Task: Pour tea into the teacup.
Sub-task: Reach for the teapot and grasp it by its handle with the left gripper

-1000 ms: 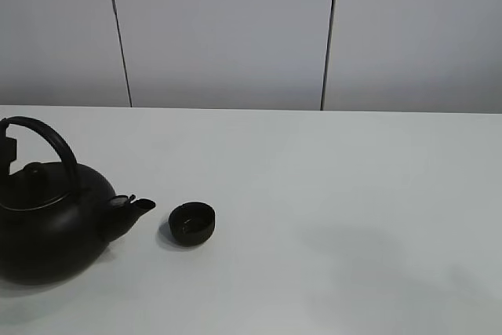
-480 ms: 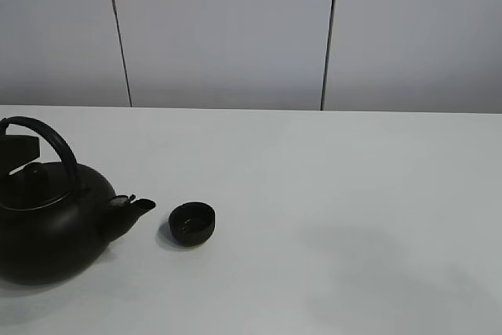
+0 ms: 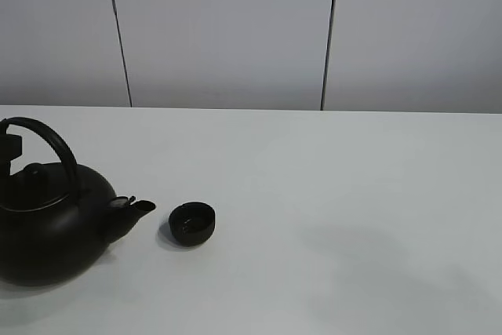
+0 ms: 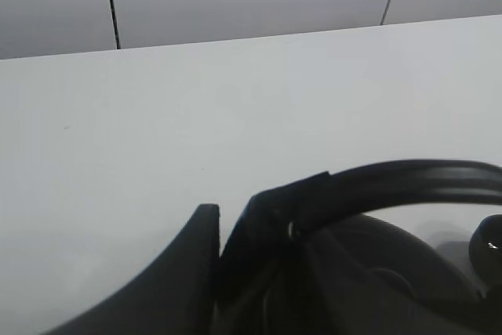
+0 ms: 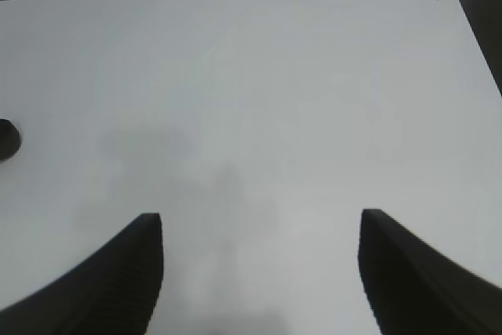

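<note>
Teacup (image 3: 192, 223): small, round, matte black, handleless; dark interior, contents unclear.

Soft even light, faint shadows.

Left gripper (image 4: 233, 205), wrist camera: two matte black fingers (image 4: 184, 272), smooth, broad at the base, tapering to blunt squared tips. In the high camera only a small black squared block (image 3: 6, 147) of it shows at the frame edge.

Right gripper (image 5: 260, 216): two matte black wedge-shaped fingers (image 5: 118, 272), straight inner faces, curved outer edges.
</note>
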